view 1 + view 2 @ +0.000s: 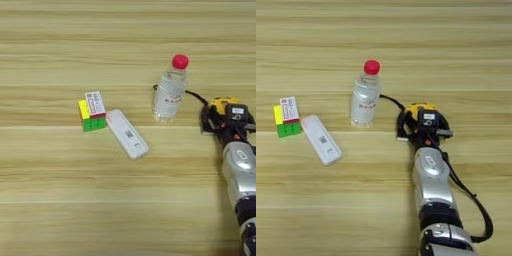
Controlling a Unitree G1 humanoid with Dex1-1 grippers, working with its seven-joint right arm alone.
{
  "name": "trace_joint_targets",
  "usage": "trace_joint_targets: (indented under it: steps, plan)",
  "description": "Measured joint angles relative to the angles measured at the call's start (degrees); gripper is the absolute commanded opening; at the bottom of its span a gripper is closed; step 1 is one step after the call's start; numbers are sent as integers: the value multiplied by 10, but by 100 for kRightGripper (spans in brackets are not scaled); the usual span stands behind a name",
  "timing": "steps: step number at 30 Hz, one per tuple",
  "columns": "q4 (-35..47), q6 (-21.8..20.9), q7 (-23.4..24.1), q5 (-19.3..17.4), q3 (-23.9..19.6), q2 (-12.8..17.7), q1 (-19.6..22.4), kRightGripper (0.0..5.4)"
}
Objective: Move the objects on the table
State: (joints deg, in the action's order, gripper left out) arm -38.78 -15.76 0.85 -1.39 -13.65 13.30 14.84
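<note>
Yellow-and-black tape measure (421,111) sits toward the right edge of the light wooden plank table (60,200), and the black two-fingered right gripper (423,125) is right on top of it. Honestly I can't tell if the fingers are clamped on it. Clear plastic bottle with a red cap (170,92) stands upright just left of that, near the middle. Further left lies a flat white oblong device (127,134), angled, touching or just beside a colourful puzzle cube (91,120) with a small white-red box (95,103) resting on it.
</note>
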Motion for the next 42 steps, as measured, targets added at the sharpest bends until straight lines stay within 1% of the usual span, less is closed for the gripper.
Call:
trace_joint_targets:
  steps: [4,8,9,10,11,12,14,16,17,19,22,27,28,31,35,42]
  plan:
    - [26,3,0,-1,0,-4,-17,472]
    - [83,16,1,-5,-1,-11,-52,472]
    - [106,20,1,-7,-1,-15,-68,472]
    - [151,30,0,-9,0,-25,-100,472]
    - [158,31,0,-9,0,-27,-104,472]
    - [188,40,0,-9,3,-31,-122,472]
    - [257,57,-4,-8,19,-51,-181,472]
    - [303,69,-6,-8,30,-60,-218,472]
    - [342,79,-10,-8,38,-67,-245,472]
    - [387,85,-15,-8,50,-73,-272,472]
    - [448,90,-26,-8,68,-79,-301,472]
    - [501,90,-39,4,114,-94,-328,472]
    - [510,90,-44,7,130,-98,-336,472]
    - [521,90,-50,13,147,-102,-342,472]
    - [528,90,-56,17,182,-111,-357,472]
    - [536,90,-74,31,250,-122,-355,472]
